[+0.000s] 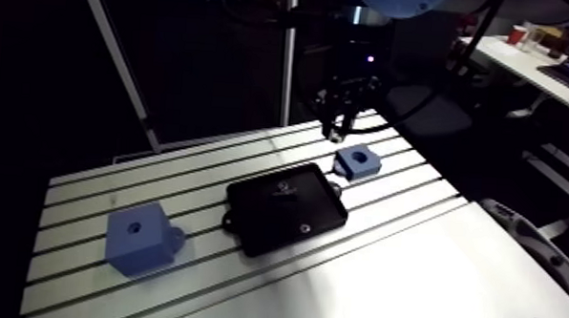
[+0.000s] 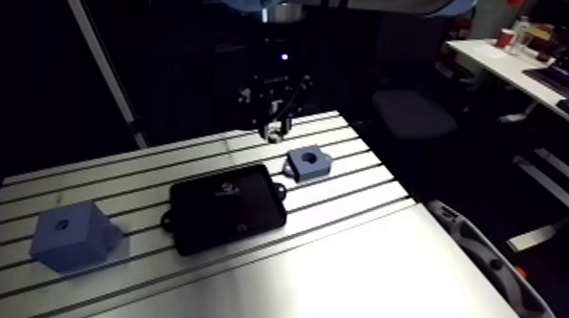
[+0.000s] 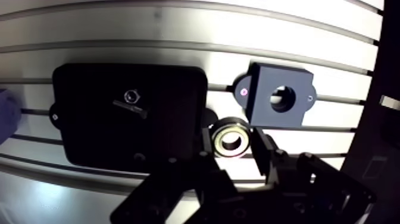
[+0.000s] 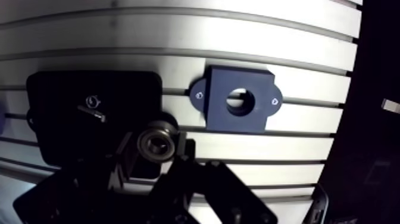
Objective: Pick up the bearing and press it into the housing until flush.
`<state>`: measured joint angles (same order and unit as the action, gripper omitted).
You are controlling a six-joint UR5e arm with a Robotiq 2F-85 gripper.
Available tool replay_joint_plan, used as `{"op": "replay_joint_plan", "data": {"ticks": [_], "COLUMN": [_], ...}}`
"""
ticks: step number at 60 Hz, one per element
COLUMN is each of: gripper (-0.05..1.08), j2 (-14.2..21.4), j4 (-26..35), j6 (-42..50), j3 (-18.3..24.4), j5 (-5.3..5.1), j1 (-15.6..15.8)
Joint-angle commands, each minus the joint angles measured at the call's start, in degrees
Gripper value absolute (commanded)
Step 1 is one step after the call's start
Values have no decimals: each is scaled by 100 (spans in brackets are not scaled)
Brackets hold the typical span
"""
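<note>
Wrist view first: my end effector [image 3: 233, 149] is clenched on the bearing [image 3: 232, 139], one finger on each side of its outer ring, the open centre facing the camera. The bearing hangs over the surface [image 3: 178, 30], beside the corner of the black tray [image 3: 89, 128] and just short of the housing [image 3: 265, 116].

The housing lies ahead of the fingers with its bore facing up and nothing in it, so I judge the press is not yet begun. I see nothing fastening it down. If I come down off-centre, the ring could catch the bore's edge, cock and jam, or shove the housing sideways. A two-point grip could also let the ring twist.

Farther off, the tray holds a bolt [image 3: 130, 107] and a nut [image 3: 131, 95]. In the arm view a blue block [image 1: 139, 242] sits well apart.
</note>
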<state>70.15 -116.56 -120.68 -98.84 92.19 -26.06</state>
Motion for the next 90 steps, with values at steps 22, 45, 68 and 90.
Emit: {"op": "replay_joint_plan", "data": {"ticks": [22, 45, 68, 90], "gripper": [59, 59, 59, 59], "j2": [-743, -864, -921, -920], "j4": [-135, -144, -285, -285], "j6": [5, 5, -4, -4], "j3": [517, 530, 485, 433], "j5": [48, 40, 49, 40], "j1": [-162, -397, -540, -629]}}
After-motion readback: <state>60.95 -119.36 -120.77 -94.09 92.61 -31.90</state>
